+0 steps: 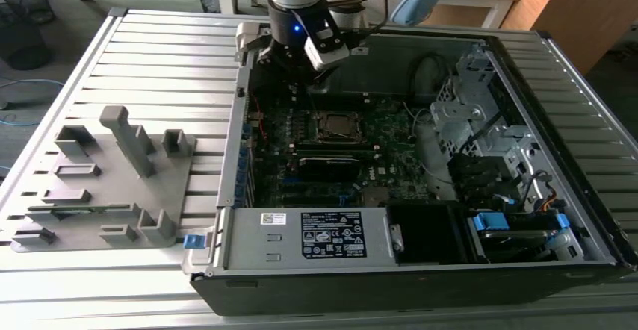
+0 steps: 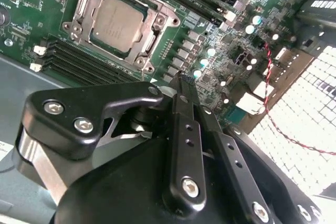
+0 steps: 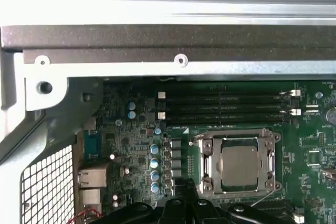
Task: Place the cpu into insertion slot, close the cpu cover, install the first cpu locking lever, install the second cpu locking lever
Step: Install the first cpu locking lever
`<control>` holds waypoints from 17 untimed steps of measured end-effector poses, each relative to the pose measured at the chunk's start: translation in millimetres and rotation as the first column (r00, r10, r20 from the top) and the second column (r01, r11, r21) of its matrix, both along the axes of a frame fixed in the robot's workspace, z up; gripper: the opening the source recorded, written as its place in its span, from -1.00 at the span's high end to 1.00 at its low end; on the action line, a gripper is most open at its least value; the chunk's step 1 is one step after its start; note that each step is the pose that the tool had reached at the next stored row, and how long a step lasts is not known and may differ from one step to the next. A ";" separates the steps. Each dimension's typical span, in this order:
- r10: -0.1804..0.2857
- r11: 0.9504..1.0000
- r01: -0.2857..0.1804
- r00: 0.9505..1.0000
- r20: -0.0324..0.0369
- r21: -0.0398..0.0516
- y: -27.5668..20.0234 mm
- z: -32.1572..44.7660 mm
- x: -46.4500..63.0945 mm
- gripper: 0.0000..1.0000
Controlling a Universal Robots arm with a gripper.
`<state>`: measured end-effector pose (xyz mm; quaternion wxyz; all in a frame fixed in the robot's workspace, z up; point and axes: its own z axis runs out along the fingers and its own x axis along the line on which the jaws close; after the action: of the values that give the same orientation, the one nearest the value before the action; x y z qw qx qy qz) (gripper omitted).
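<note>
While the cpu [image 2: 116, 20] is sitting flat in the insertion slot [image 1: 320, 126] on the green motherboard [image 2: 220, 51], dull metal top facing up, I am judging it a light, stiff but fragile part. Its lid is looking smooth and slippery, and I am guessing the contacts underneath would not forgive a tilt or a drop. I would be taking it by two opposite edges only, never pressing on the middle.

The cpu cover [image 2: 149, 43] is lying down around it as a thin silvery frame, with the chip showing through its window. I am reckoning it springy and hinged, better pushed on its rim than pinched. I am not managing to tell whether either locking lever is latched.

Just beside the socket, the black memory slots [image 2: 79, 59] are running in parallel rows. The gripper [image 2: 181, 81] is hovering above the board, near the socket but apart from it. Its two slim fingers are drawn together at the tips, with nothing between them that I am able to make out.

In the exterior view the arm is hanging over the far end of the open computer case [image 1: 234, 158], and the labelled power supply box [image 1: 319, 237] is sitting at the near end. A grey fixture tray [image 1: 100, 173] is resting on the slatted table [image 1: 149, 39] to the exterior view's left.
</note>
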<state>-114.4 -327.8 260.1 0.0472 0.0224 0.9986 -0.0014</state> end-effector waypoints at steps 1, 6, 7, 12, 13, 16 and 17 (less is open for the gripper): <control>0.000 1.000 0.000 1.000 0.000 0.000 0.0 0.0 0.0 0.79; -0.001 1.000 0.001 1.000 -0.022 0.000 0.1 -0.3 0.1 0.79; -0.001 1.000 0.001 0.999 -0.040 0.000 0.0 -0.3 0.2 0.79; -0.001 1.000 0.001 0.997 -0.071 0.000 0.0 -0.5 0.3 0.79; -0.001 1.000 0.001 0.997 -0.072 0.002 0.0 -0.5 0.4 0.79; 0.002 0.999 0.001 0.998 -0.071 0.046 0.0 -1.0 0.4 0.79; 0.004 0.998 0.001 0.998 -0.070 0.062 0.0 -1.1 0.3 0.79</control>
<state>-114.1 -327.8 258.9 0.0113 0.0231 0.9993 0.0289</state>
